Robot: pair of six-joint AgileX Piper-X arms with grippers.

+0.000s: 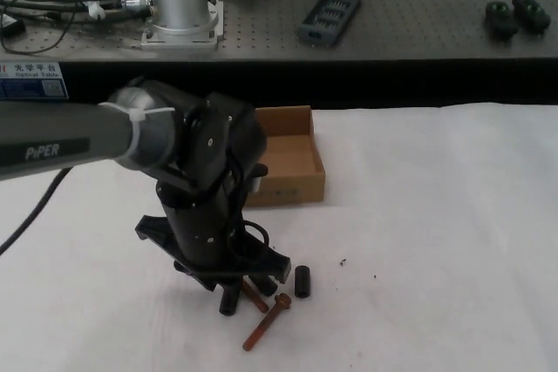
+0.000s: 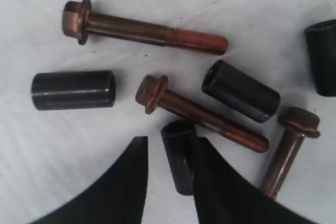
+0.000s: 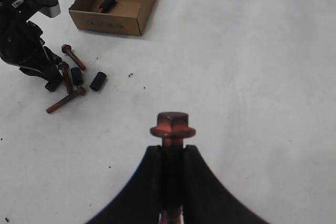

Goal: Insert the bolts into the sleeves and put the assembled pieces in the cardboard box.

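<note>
Left wrist view: your left pincer (image 2: 171, 145) stands open, low over the pile on the white tabletop (image 2: 42, 156). One black sleeve (image 2: 177, 169) lies between its fingers (image 2: 231, 192). It touches one finger and bare tabletop shows on its other side, so it is not gripped. A copper near bolt (image 2: 202, 113) lies just past the fingertips, and a far bolt (image 2: 144, 29) lies farther out. A side bolt (image 2: 291, 148) has its tip hidden behind one finger. A second sleeve (image 2: 73, 90) and a third sleeve (image 2: 241, 92) lie loose on either side of the near bolt's head. A fourth sleeve (image 2: 321, 56) is farther off to one side.

Right wrist view: your right pincer (image 3: 172, 153) is closed on the shank of a held bolt (image 3: 172, 125), whose head points away from the wrist, well apart from the pile. The cardboard box (image 3: 105, 23) sits far ahead of this pincer, beyond the pile. One assembled piece (image 3: 106, 2) lies inside it.
</note>
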